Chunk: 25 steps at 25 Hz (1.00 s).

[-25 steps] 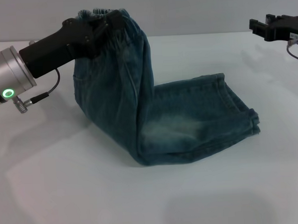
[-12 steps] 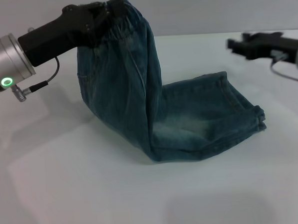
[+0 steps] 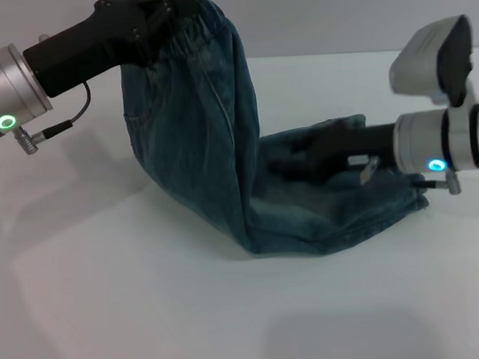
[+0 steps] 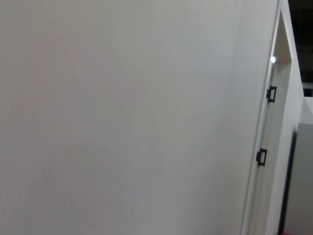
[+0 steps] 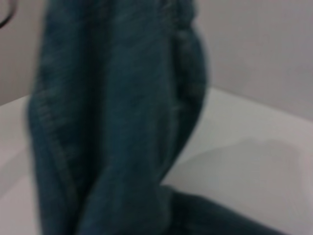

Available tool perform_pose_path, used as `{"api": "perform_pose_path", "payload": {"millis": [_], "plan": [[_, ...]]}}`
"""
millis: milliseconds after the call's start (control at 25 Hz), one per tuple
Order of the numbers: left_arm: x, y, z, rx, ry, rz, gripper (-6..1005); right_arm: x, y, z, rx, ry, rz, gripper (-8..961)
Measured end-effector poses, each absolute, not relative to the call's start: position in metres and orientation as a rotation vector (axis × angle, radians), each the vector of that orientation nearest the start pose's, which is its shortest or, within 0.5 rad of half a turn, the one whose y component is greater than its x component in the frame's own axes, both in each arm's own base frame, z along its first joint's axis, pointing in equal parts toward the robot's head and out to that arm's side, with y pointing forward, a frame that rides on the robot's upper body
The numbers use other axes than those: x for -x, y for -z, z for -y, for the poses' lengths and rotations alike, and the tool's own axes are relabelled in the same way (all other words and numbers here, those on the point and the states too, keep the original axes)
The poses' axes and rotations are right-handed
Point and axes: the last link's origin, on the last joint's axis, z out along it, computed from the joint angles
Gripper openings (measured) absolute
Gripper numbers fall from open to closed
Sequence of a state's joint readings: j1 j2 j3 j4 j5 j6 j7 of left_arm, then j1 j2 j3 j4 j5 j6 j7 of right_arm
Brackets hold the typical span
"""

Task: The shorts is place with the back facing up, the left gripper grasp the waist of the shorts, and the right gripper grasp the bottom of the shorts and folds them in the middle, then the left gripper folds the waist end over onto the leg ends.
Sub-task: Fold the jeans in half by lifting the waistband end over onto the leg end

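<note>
1 gripper engaged: left gripper (image 3: 160, 15) fingers clenched on the shorts (image 3: 222, 148) waist, raised for the fold; right gripper (image 3: 291, 162) reaches for leg ends (image 3: 405, 191), finger state unclear.

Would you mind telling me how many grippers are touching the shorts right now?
1. The left gripper holds the waist of the shorts raised at the far left; the right gripper lies over the flat leg part on the table, still in the air and not touching it yet.
</note>
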<state>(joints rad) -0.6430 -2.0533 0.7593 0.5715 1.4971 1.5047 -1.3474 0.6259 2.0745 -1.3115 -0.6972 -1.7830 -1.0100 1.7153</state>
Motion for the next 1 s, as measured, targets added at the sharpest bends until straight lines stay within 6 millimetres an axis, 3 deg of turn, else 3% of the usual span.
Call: {"api": "perform_pose_path", "payload": {"millis": [440,1000], "plan": [[0.189,-0.033,-0.383,2.441,1.221,0.459,49,-0.184,0.09,-0.364,2.9,-0.291,-0.603,470],[0.189,-0.031,-0.382,2.444,1.226,0.466,57,-0.148,0.1,-0.365,2.976,-0.324,-0.476,469]]}}
